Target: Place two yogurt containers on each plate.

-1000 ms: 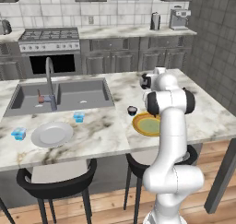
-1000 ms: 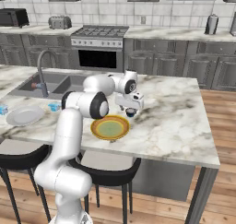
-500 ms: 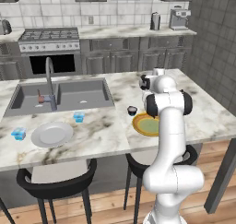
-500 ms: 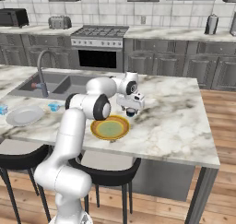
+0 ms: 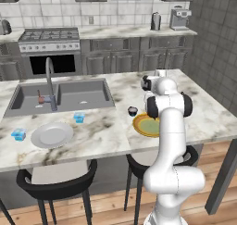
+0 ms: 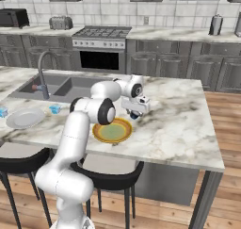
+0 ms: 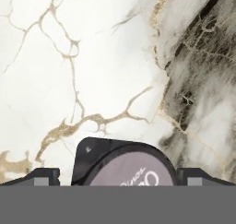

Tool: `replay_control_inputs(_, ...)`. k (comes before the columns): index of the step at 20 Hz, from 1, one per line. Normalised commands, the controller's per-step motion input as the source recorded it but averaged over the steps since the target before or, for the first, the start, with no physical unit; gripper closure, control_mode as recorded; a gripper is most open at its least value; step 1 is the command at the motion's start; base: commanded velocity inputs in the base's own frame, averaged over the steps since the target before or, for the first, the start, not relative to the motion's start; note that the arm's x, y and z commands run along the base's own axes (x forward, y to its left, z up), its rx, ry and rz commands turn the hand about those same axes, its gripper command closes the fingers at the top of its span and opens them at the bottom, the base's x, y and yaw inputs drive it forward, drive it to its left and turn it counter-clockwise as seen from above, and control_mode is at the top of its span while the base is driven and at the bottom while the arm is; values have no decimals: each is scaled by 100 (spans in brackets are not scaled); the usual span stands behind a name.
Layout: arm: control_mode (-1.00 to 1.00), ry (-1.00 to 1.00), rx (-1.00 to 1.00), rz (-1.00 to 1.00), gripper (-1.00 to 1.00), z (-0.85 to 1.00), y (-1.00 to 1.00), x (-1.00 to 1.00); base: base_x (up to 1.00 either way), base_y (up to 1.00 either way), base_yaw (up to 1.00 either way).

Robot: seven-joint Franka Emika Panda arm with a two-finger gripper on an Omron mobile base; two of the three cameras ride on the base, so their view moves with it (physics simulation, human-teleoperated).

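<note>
Change: little is seen to have moved; tool point(image 6: 135, 113) remains low over the dark yogurt cup point(image 7: 125, 165).
Tool: fingers spread apart, cup between them, not clamped.
Dark cup: on table point(image 6: 183, 124), at 1 o'clock of orange plate point(image 6: 112, 131).
Second dark cup point(image 5: 132, 111): at 10 o'clock of that plate.
Blue cups point(image 5: 79, 118) point(image 5: 18, 134): beside grey plate point(image 5: 52, 135).

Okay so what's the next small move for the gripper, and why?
Probably close the open gripper on the dark yogurt cup: in the hand view the cup sits between the two fingertips on the marble counter, not yet on the orange-rimmed plate.
</note>
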Motion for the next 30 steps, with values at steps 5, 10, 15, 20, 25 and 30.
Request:
replay_control_inputs(5, -100, 1, 0, 0, -100, -19, 1, 0, 0, 0, 0)
replay_control_inputs(10, -100, 1, -1, -2, 100, -14, 9, 0, 0, 0, 0)
replay_control_inputs(15, -100, 0, 0, -1, 100, -5, 0, -3, 0, 0, 0)
replay_control_inputs(20, -100, -8, 0, -6, 100, 42, 6, -60, 0, 0, 0)
replay_control_inputs(25, -100, -15, -7, -8, 100, 42, 44, -100, 0, 0, 0)
replay_control_inputs(30, -100, -12, -13, -7, 100, 5, 77, -97, 0, 0, 0)
